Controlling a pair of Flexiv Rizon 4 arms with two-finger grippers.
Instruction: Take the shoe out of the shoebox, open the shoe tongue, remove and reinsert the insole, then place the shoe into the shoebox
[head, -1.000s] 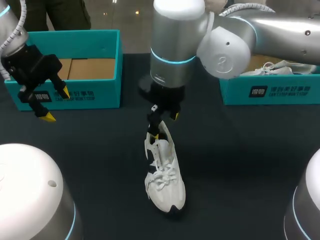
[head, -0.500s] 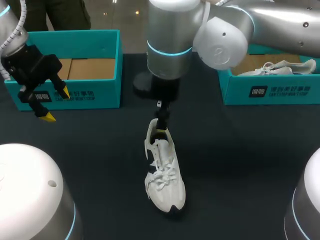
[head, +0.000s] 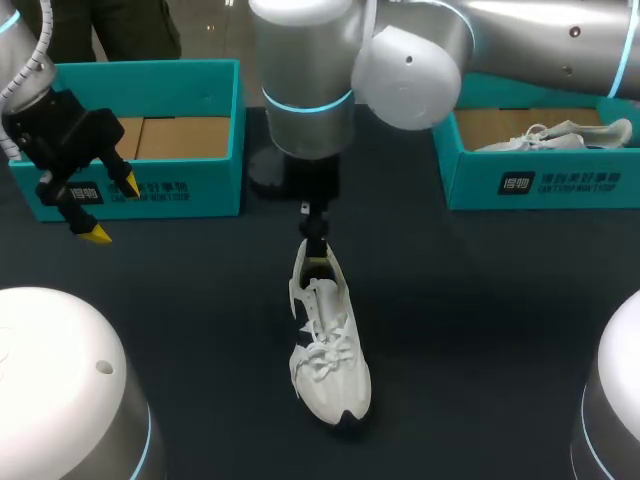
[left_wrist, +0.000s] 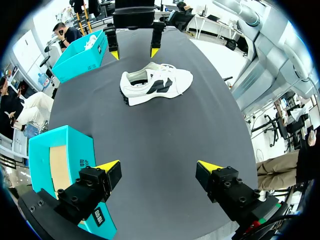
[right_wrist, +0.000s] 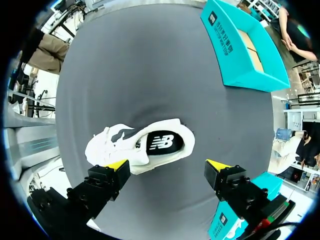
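A white shoe (head: 328, 350) lies on the dark table, toe toward me, its dark insole (right_wrist: 161, 142) showing through the opening. My right gripper (head: 317, 250) hangs open just above the heel. In the right wrist view the shoe (right_wrist: 137, 145) lies ahead of the right gripper (right_wrist: 167, 164), one yellow tip over the laced side and the other over bare table. My left gripper (head: 95, 210) stands open and empty in front of the left teal shoebox (head: 140, 150). From the left wrist, the shoe (left_wrist: 156, 85) is far ahead of the left gripper (left_wrist: 159, 166).
The left shoebox shows only its cardboard floor. A second teal shoebox (head: 540, 170) at the right holds another white shoe (head: 560, 135). The right arm's thick wrist hangs over the table's middle. Two white domes fill the near corners.
The right arm has swung to the left and its wrist has turned, so the gripper now stands edge-on above the heel. The shoe and the left arm have stayed put.
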